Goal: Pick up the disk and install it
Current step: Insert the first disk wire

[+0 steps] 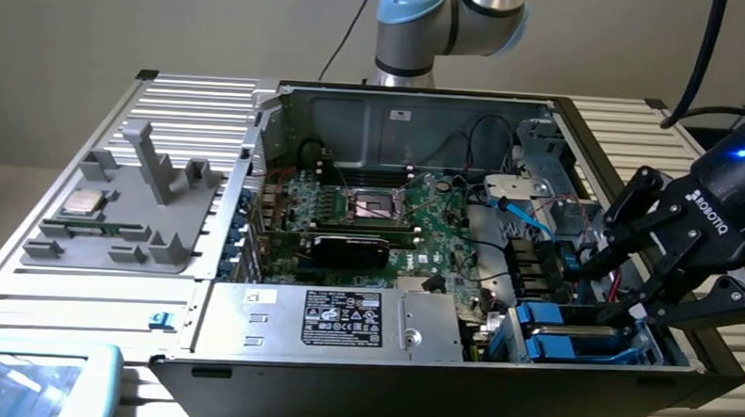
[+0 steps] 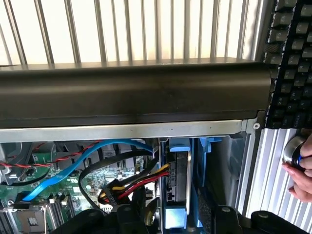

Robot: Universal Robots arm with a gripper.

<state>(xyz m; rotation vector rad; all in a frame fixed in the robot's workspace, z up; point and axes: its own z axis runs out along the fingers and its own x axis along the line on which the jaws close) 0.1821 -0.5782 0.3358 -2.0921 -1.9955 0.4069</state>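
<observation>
"Two things first: where's the disk, and what do the jaws have?"

"I see the disk [image 2: 178, 170] standing on edge in its bay at the corner of the computer case [image 1: 377, 397], with blue rails on either side. My gripper [image 1: 620, 295] hangs right over it, jaws mostly open and gripping nothing."

"What worries you?"

"The red, yellow and black wires [image 2: 131, 187] lie just beside the disk. I judge a fingertip could hook them, or catch a rail and tug the disk crooked. A person's hand [image 2: 300, 175] also rests on the surface beside the case."
</observation>
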